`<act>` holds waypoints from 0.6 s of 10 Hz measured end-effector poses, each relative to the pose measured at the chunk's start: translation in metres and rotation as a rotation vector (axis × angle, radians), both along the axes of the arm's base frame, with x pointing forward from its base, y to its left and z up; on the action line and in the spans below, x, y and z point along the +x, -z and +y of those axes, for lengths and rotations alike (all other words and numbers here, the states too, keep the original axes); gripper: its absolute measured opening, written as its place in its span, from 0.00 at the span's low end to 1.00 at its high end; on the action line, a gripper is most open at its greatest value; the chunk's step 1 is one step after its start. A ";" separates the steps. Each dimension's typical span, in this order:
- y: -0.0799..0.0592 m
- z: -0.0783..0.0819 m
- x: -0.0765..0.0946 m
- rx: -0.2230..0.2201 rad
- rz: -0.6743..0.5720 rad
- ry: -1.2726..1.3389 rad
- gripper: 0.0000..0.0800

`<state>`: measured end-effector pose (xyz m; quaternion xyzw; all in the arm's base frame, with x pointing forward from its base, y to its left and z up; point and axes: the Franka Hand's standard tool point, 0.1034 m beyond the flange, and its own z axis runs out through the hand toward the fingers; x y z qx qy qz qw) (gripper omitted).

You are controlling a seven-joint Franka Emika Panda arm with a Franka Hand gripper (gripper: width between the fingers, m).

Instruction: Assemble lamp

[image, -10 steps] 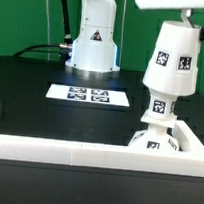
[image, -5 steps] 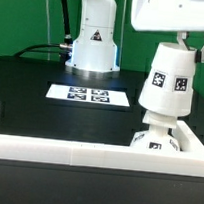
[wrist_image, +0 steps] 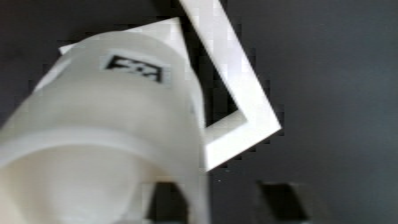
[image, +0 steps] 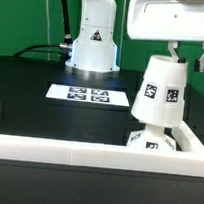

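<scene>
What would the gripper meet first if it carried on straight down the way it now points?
Most likely the shade, which it appears to have just let go of; below that sits the base by the border rail. The gripper fingertips are mostly hidden, so depth is uncertain.

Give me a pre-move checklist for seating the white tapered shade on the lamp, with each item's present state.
1. Grip on the white tapered plastic shade with square tags: not held, the gripper has opened at its narrow top.
2. Shade upright: not ok, it leans, wide end swung toward the exterior view's left.
3. Shade over the white square base with tags: ok, roughly above it, though off-axis.
4. White ball-shaped bulb seated on base: cannot tell, the shade hides it.
5. Clearance from the long white border rail: ok, the shade is above it.
6. Flat white marker board out of the way: ok.
</scene>
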<state>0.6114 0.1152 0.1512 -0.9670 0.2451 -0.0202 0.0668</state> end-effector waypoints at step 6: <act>-0.025 -0.046 -0.009 0.003 0.079 -0.009 0.86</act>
